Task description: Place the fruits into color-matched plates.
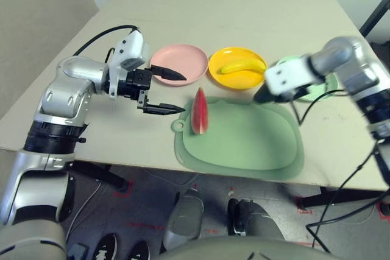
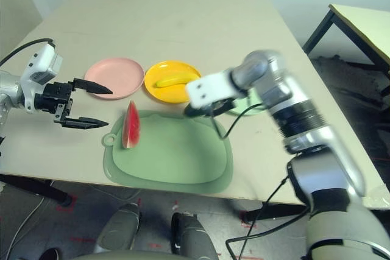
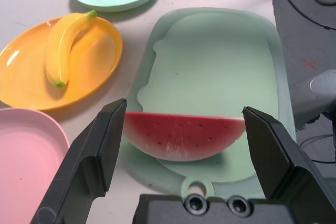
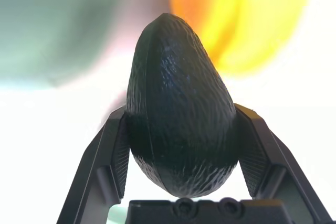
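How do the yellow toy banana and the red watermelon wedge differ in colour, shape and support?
The yellow toy banana is all yellow with greenish tips, while the red watermelon wedge has dark seed marks. The banana is slim and gently curved; the wedge is thicker, with a flat side. The banana lies on the round yellow plate, the wedge on the green mat.

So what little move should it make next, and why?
Probably ease the right pincer over the green plate: it grips the avocado, whose colour suits that plate, while the banana already lies on the yellow one.
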